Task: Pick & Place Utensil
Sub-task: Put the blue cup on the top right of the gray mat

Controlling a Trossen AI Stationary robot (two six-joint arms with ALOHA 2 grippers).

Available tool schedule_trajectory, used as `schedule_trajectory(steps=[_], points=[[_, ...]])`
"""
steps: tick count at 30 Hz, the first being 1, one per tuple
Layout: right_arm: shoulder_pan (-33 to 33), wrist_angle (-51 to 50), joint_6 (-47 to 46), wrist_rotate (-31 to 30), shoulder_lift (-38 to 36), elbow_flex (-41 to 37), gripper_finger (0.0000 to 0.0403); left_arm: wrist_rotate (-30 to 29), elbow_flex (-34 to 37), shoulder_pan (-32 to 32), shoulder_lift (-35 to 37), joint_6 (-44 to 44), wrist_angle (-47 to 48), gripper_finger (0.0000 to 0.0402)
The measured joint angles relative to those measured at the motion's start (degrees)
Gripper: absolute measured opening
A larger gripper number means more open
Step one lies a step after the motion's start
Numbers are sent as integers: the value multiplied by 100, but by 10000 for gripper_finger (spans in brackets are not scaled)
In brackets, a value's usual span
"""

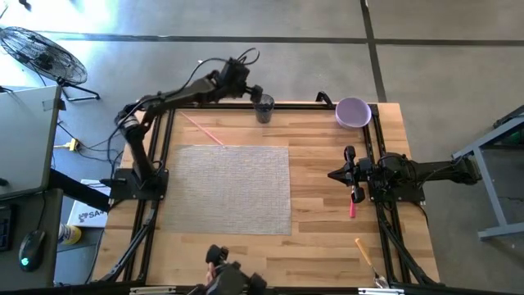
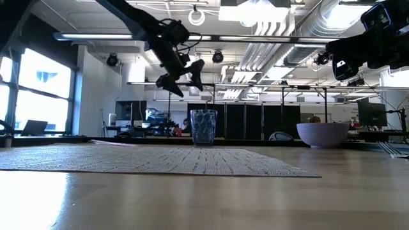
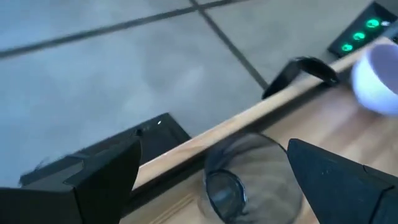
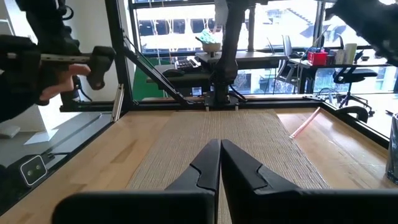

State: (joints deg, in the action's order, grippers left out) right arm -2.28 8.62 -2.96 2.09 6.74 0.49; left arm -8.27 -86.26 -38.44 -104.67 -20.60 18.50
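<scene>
A thin pink utensil lies flat on the wood just beyond the grey placemat; it also shows in the right wrist view. A clear glass stands upright at the table's far edge. My left gripper hovers open above the glass, higher than its rim. In the left wrist view the glass sits below and between the spread fingers, untouched. My right gripper waits shut at the table's right side, above bare wood to the right of the placemat.
A purple bowl stands at the far right corner. A red-handled utensil lies beside the right arm's base, and an orange-handled one near the right near corner. The table's far edge runs right behind the glass.
</scene>
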Motion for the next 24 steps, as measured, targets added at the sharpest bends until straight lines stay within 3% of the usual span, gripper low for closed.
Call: schedule_trajectory(steps=[9,14,24], points=[[0,1,1,-2,0,0,7,16,-1706,20,-1322,-671,2056,399],[-1,0,0,-10,0,0,6,1,-1789,61,-1409,-917,2493,388],[0,0,0,-13,0,0,8,53,-1722,174,-1420,-1434,2877,309]])
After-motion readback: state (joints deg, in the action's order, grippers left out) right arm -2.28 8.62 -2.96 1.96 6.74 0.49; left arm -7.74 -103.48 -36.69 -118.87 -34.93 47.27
